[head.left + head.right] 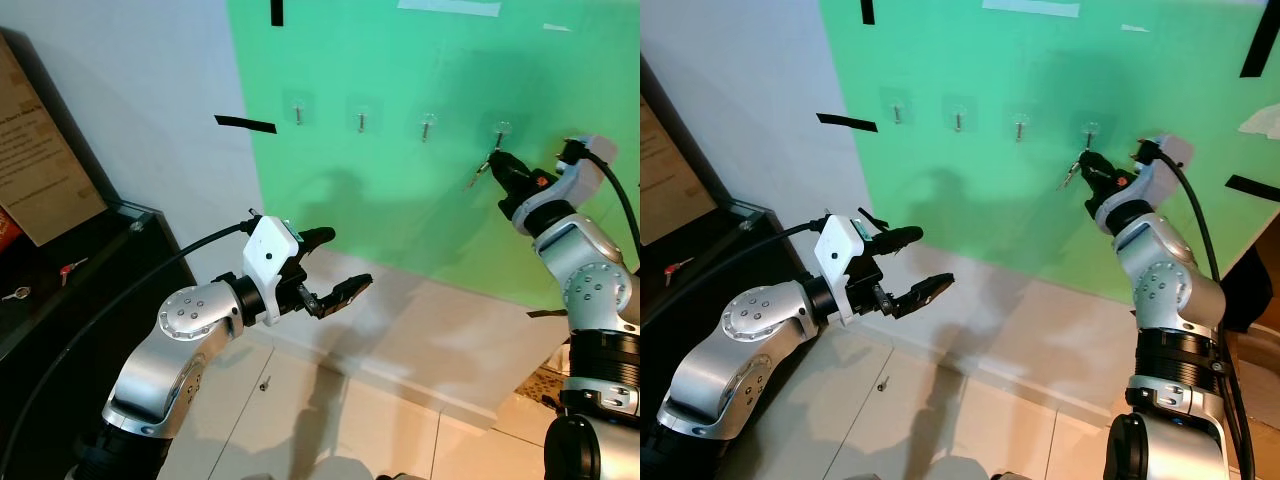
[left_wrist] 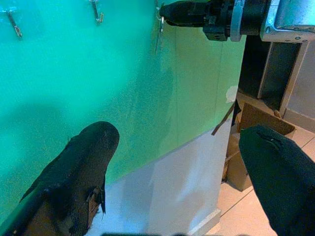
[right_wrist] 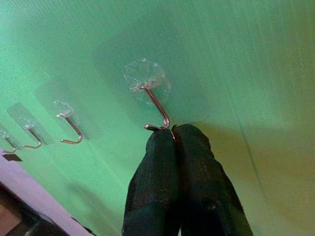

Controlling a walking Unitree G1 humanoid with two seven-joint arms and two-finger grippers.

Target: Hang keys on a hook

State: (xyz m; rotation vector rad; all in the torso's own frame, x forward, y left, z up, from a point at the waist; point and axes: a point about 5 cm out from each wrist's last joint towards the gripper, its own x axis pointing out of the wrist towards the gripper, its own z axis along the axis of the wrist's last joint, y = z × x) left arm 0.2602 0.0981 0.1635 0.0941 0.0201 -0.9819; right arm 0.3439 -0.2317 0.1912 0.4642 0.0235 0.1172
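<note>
Four small metal hooks are stuck in a row on the green wall panel (image 1: 400, 200). My right gripper (image 1: 497, 160) is raised to the rightmost hook (image 1: 502, 130), with its fingers shut on the keys (image 1: 478, 173), which dangle below the fingertips against the wall. In the right wrist view the shut fingertips (image 3: 172, 133) touch the curled end of that hook (image 3: 158, 105), and a bit of metal ring (image 3: 150, 128) shows beside it. My left gripper (image 1: 345, 262) is held out lower and to the left, open and holding nothing.
The other hooks (image 1: 361, 120) hang bare. A black cabinet (image 1: 110, 260) stands at the left with two more keys (image 1: 70, 268) on top. Something small (image 1: 265, 383) lies on the tiled floor. A cardboard box (image 2: 248, 118) sits by the wall's right end.
</note>
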